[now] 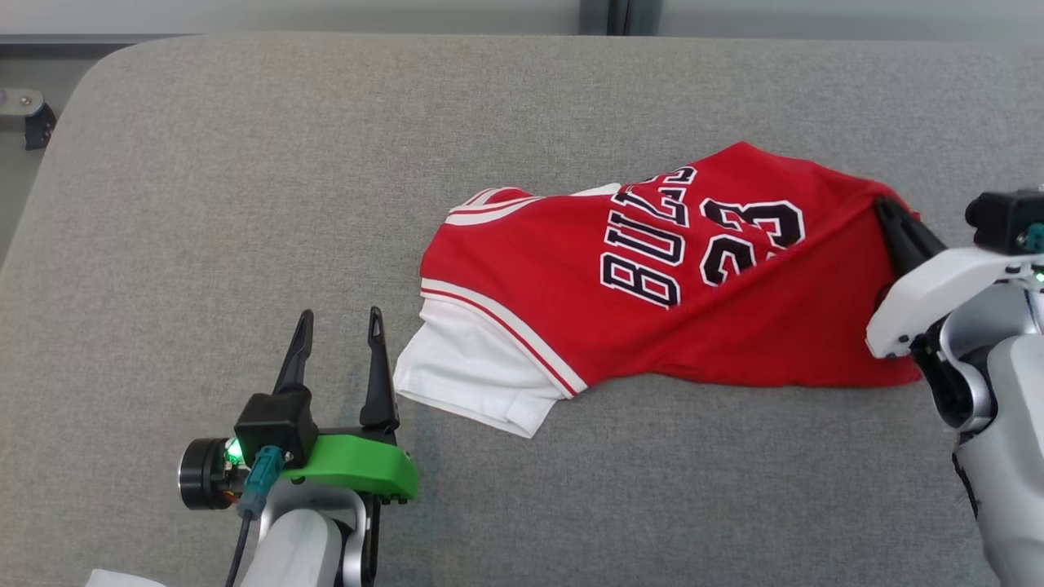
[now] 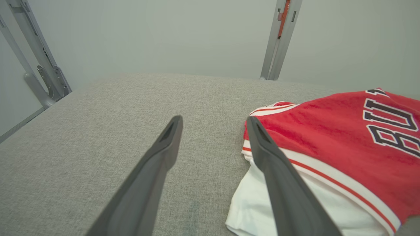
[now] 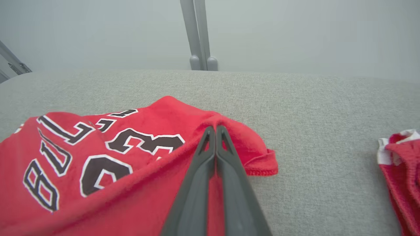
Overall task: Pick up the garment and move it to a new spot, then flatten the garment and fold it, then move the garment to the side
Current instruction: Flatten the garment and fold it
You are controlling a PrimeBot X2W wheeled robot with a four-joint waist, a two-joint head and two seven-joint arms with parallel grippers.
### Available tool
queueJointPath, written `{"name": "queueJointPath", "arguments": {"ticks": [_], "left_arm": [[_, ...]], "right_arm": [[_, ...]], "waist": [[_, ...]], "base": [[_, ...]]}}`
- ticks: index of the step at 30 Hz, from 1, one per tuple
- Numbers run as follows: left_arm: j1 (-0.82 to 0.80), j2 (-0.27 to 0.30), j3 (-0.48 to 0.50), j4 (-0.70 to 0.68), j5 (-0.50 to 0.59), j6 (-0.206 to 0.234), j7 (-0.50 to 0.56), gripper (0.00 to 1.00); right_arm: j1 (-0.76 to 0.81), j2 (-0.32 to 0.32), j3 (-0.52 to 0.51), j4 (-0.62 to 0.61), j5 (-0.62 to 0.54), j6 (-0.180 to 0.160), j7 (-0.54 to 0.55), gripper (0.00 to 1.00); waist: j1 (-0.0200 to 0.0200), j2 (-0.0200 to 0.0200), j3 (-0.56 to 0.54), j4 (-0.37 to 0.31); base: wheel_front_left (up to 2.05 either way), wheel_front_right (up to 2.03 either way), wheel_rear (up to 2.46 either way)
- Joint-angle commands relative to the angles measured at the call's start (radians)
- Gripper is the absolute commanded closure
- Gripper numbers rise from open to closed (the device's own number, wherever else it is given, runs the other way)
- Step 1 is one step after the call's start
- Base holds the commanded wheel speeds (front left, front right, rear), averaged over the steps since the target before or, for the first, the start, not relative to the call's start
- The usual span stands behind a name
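Note:
The garment (image 1: 652,326) is a red jersey with black lettering and a white, red-striped trim, lying crumpled right of the middle of the grey table (image 1: 245,204). At the jersey's right edge my right gripper (image 1: 885,205) is shut on a raised fold of red cloth. The right wrist view shows its fingertips (image 3: 215,128) pressed together, pinching the garment (image 3: 98,164). My left gripper (image 1: 341,314) stands open just left of the jersey's white lower corner. In the left wrist view, the left gripper (image 2: 214,121) holds nothing, and its right finger lies alongside the garment (image 2: 344,147).
Another red and white piece of cloth (image 3: 400,170) lies on the table to the right in the right wrist view. Bare grey table stretches left and behind the jersey. Grey metal posts (image 2: 279,39) stand past the table's far edge.

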Motion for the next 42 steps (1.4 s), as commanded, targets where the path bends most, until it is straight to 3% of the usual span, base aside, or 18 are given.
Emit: {"name": "queueJointPath", "arguments": {"ticks": [1, 8, 18, 19, 20, 21, 26, 31, 36, 42], "left_arm": [[-0.01, 0.002, -0.001, -0.003, -0.008, 0.004, 0.0, 0.0], [-0.041, 0.002, -0.016, -0.005, -0.015, 0.003, 0.0, 0.0], [-0.07, 0.002, -0.039, -0.006, -0.028, 0.012, 0.0, 0.0], [-0.07, 0.002, -0.039, -0.006, -0.028, 0.014, 0.0, 0.0], [-0.07, 0.002, -0.039, -0.006, -0.029, 0.016, 0.0, 0.0], [-0.068, 0.002, -0.038, -0.006, -0.03, 0.018, 0.0, 0.0], [-0.051, 0.002, -0.027, -0.007, -0.023, 0.023, 0.0, 0.0], [-0.032, 0.002, -0.016, -0.004, -0.011, 0.016, 0.0, 0.0], [-0.016, 0.002, -0.01, -0.006, -0.004, 0.012, 0.0, 0.0], [-0.018, 0.002, -0.006, -0.007, 0.006, 0.006, 0.0, 0.0]], "right_arm": [[-0.028, 0.005, -0.012, -0.011, -0.013, 0.0, 0.017, 1.0], [-0.177, 0.047, -0.016, 0.073, -0.072, 0.0, 0.052, 1.0], [-0.405, 0.069, -0.012, 0.38, -0.214, 0.0, -0.014, 1.0], [-0.416, 0.075, -0.014, 0.407, -0.221, 0.0, -0.032, 0.63], [-0.421, 0.081, -0.013, 0.423, -0.221, 0.0, -0.048, 0.11], [-0.424, 0.086, -0.011, 0.443, -0.22, 0.0, -0.068, 0.0], [-0.402, 0.082, 0.016, 0.458, -0.188, 0.0, -0.17, 0.0], [-0.317, 0.026, 0.049, 0.376, -0.126, 0.0, -0.227, 0.0], [-0.14, -0.043, 0.018, 0.235, -0.063, 0.0, -0.196, 0.0], [0.064, -0.047, 0.02, 0.04, -0.023, 0.0, -0.101, 0.0]], "waist": [[0.0, 0.0, 0.01, 0.0], [0.0, 0.0, 0.052, 0.025], [0.0, 0.0, 0.095, 0.08], [0.0, 0.0, 0.096, 0.081], [0.0, 0.0, 0.096, 0.081], [0.0, 0.0, 0.095, 0.08], [0.0, 0.0, 0.079, 0.053], [0.0, 0.0, 0.049, 0.01], [0.0, 0.0, 0.026, -0.029], [0.0, 0.0, 0.034, -0.055]], "base": [[0.0, 0.0, 0.0], [0.0, 0.0, 0.0], [0.0, 0.0, 0.0], [0.0, 0.0, 0.0], [0.0, 0.0, 0.0], [0.0, 0.0, 0.0], [0.0, 0.0, 0.0], [0.0, 0.0, 0.0], [0.0, 0.0, 0.0], [0.0, 0.0, 0.0]]}}
